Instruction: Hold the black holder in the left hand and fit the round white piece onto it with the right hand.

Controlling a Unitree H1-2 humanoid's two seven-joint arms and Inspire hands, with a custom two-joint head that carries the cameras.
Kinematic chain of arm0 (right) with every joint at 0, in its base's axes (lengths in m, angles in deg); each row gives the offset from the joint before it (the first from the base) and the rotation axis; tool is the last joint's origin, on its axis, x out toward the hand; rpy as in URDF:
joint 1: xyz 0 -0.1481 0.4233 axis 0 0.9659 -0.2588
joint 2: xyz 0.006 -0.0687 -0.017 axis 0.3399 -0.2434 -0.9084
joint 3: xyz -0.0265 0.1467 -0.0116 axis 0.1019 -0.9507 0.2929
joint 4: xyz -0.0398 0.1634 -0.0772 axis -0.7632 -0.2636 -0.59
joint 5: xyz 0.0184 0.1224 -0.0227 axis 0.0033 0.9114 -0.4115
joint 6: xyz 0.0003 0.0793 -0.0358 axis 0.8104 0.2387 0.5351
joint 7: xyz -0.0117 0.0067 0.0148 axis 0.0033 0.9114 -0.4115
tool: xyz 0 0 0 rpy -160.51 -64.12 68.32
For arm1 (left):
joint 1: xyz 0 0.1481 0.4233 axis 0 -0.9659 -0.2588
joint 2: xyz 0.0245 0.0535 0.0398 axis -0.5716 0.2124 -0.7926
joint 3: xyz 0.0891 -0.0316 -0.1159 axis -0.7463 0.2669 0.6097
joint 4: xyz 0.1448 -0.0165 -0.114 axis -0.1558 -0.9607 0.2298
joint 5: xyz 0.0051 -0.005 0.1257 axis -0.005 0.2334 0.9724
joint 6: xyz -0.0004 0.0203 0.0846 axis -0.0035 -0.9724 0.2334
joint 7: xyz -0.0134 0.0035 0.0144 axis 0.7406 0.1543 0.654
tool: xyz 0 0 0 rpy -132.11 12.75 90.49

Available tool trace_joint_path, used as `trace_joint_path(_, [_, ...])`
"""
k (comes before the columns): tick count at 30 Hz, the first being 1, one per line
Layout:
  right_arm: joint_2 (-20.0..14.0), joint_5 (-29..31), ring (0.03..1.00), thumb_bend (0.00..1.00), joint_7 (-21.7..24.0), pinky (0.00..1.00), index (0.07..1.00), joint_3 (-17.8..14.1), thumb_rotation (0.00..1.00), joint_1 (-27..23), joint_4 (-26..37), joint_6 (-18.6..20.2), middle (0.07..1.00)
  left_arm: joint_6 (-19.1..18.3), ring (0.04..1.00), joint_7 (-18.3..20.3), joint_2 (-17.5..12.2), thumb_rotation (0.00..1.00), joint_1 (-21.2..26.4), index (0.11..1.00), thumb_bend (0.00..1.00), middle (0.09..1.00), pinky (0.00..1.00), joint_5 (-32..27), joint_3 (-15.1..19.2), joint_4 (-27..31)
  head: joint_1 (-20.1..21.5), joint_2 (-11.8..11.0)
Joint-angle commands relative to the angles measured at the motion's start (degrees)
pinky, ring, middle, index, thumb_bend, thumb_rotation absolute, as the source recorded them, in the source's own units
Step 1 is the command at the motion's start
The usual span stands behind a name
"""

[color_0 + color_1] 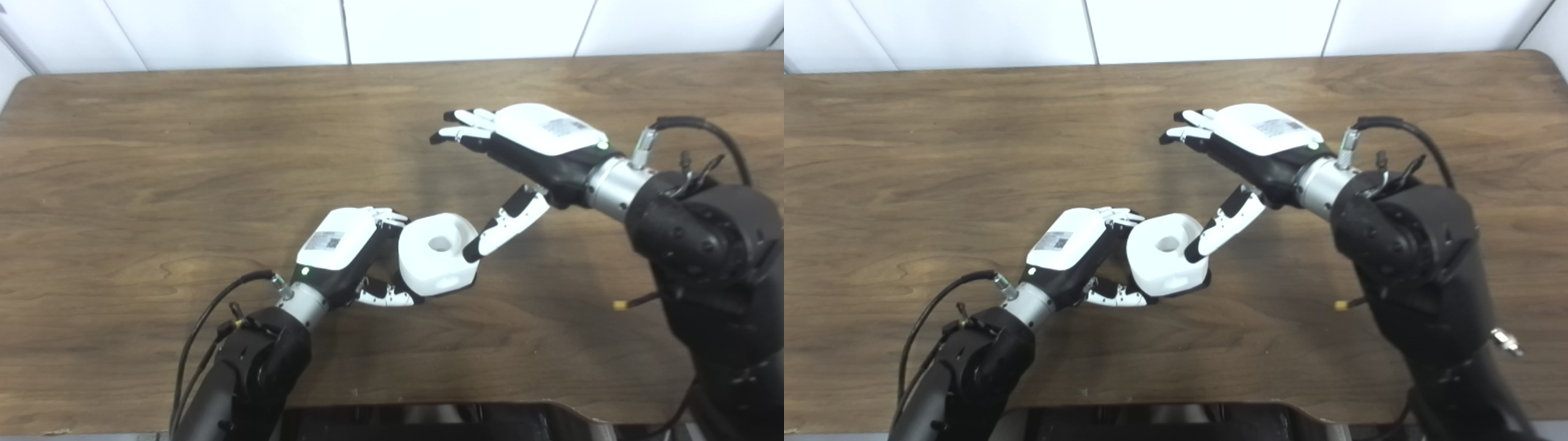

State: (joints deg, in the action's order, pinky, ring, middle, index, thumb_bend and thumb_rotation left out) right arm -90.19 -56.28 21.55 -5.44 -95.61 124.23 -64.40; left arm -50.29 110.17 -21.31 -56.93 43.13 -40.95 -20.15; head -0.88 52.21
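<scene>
**White piece held in the left hand, right hand spread beside it**

White plastic fills the grasp of the left hand [340, 254]: its fingers [387, 215] curl over the far side of the round white piece [438, 254] and its thumb [387, 297] presses along the near lower edge, so the hand is closed on that piece. The piece is a chunky rounded block with a hole in its upper face, tilted a little toward the camera and held low over the bench [153, 184]. A thin dark edge shows under its lower right side; whether that is the black holder or only shadow cannot be told from either view.

The right hand [1240, 147] holds nothing and is spread wide. Its fingers [1185, 125] reach out flat toward the left, well above and beyond the piece, while its thumb [1222, 226] points down and its dark tip touches or nearly touches the right rim of the white piece.

Both forearms enter from the near edge, with black cables looping at each wrist. The brown wood-grain bench runs back to a white panelled wall [245, 30].
</scene>
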Motion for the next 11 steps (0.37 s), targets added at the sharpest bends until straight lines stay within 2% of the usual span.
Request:
trace_joint_path(1, [-0.99, 1.25, 1.0, 1.0, 6.05, 0.98, 0.927, -2.08, 0.49, -3.3, 2.07, 1.31, 1.0, -3.34, 0.857, 3.41, -2.02, 0.05, -1.64, 0.487, 0.52, 0.785, 0.87, 0.94, 0.35, -4.36, -0.03, -0.15])
trace_joint_path(4, [-1.27, 2.77, 1.0, 1.0, 6.05, 0.93, 0.92, -4.16, 0.47, -4.23, 2.82, 1.31, 1.0, -3.37, 0.856, 3.24, -2.0, 0.05, -1.58, 0.487, 0.52, 0.784, 0.87, 0.86, 0.47, -4.53, -0.19, -0.28])
trace_joint_path(11, [-1.78, 5.42, 1.0, 1.0, 6.05, 0.97, 0.92, -7.04, 0.48, -6.69, 3.11, 1.31, 1.0, -3.23, 0.854, 2.83, -2.29, 0.05, -1.56, 0.488, 0.52, 0.784, 0.86, 0.54, 0.72, -4.88, -0.48, -0.43])
